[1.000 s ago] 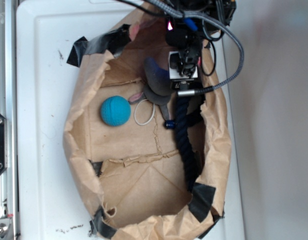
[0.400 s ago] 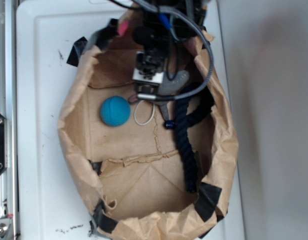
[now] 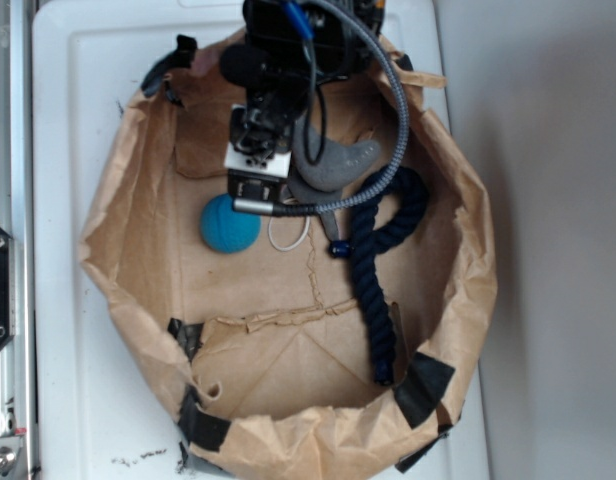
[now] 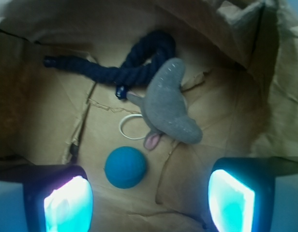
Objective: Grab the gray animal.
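Observation:
The gray animal [image 3: 338, 160] is a curved gray plush lying on the floor of a brown paper bag [image 3: 128, 260], at the back. In the wrist view the gray animal [image 4: 167, 104] lies ahead of the jaws, with a small pink bit toward the teal ball [image 4: 125, 167]. My gripper [image 3: 258, 180] hovers left of the animal, above the ball [image 3: 230, 223]. My gripper [image 4: 149, 203] is open and empty, its glowing pads wide apart. It is apart from the animal.
A dark navy rope [image 3: 373, 270] runs along the bag's right side, looping beside the animal; it also shows in the wrist view [image 4: 129, 67]. A white ring [image 3: 288, 232] lies between ball and rope. The bag's paper walls stand all around. The bag sits on a white tray [image 3: 78, 120].
My gripper has moved left, from over the animal and rope to above the ball. The animal is uncovered and in the same place. The bag's walls have spread wider.

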`<action>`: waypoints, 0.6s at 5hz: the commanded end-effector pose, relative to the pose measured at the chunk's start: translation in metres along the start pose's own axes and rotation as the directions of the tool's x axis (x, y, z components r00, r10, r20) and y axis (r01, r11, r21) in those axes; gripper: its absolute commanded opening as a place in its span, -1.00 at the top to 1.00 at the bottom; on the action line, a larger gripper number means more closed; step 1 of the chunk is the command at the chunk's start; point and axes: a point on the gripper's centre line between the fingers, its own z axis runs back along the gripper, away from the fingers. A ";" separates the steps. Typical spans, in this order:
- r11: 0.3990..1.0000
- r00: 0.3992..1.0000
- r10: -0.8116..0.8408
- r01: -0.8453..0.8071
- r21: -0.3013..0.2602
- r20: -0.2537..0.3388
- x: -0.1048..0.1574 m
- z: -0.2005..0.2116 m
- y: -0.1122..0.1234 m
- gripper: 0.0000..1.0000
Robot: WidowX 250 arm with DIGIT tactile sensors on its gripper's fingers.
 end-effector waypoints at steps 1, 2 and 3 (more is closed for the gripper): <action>0.999 0.996 0.000 -0.003 0.032 0.089 0.018 -0.003 0.009 -1.00; 0.999 0.996 -0.006 0.002 0.046 0.093 0.030 -0.020 0.012 -1.00; 0.999 0.997 -0.014 0.012 0.030 0.082 0.044 -0.032 0.018 -1.00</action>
